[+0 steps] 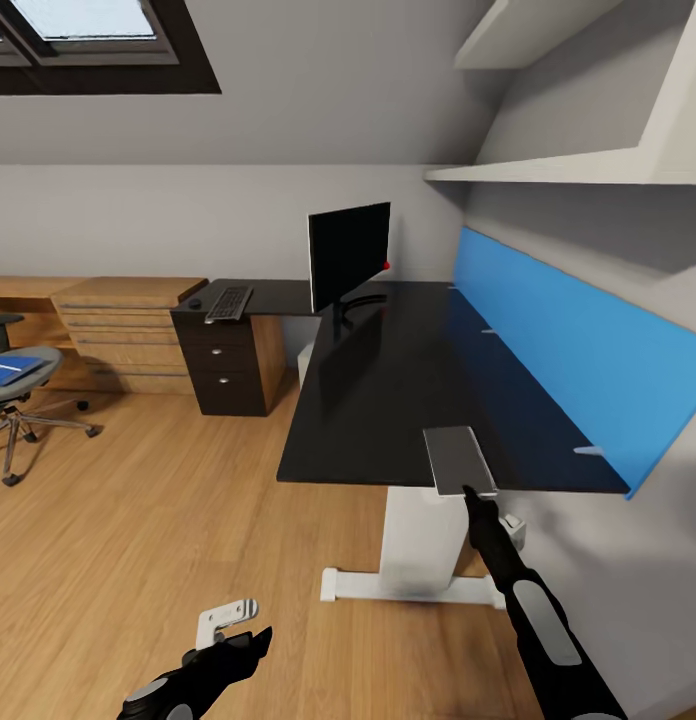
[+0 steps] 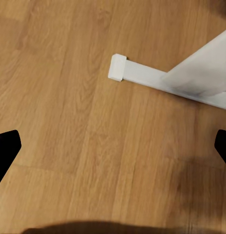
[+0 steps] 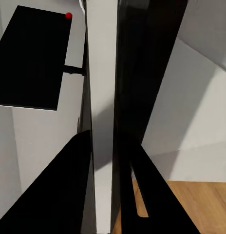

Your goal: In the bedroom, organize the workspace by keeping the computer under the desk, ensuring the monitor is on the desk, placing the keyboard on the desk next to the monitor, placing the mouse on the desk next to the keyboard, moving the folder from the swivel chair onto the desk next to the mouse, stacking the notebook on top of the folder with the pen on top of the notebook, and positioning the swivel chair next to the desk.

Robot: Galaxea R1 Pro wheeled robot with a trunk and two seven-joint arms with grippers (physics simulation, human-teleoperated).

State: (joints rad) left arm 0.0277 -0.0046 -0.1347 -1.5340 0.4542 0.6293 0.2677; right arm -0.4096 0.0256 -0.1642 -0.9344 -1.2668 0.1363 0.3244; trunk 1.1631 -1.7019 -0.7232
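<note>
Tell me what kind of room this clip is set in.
Most likely a home office corner in an attic bedroom: an L-shaped black desk carrying a monitor and keyboard, a swivel chair on the wood floor, and a skylight set in the sloped ceiling.

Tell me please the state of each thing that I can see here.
monitor, upright on the desk
keyboard, flat on the desk's far end
folder, lying on the swivel chair seat
notebook, held at the desk's near edge
right hand, shut on the notebook
left hand, open, above the floor
</note>
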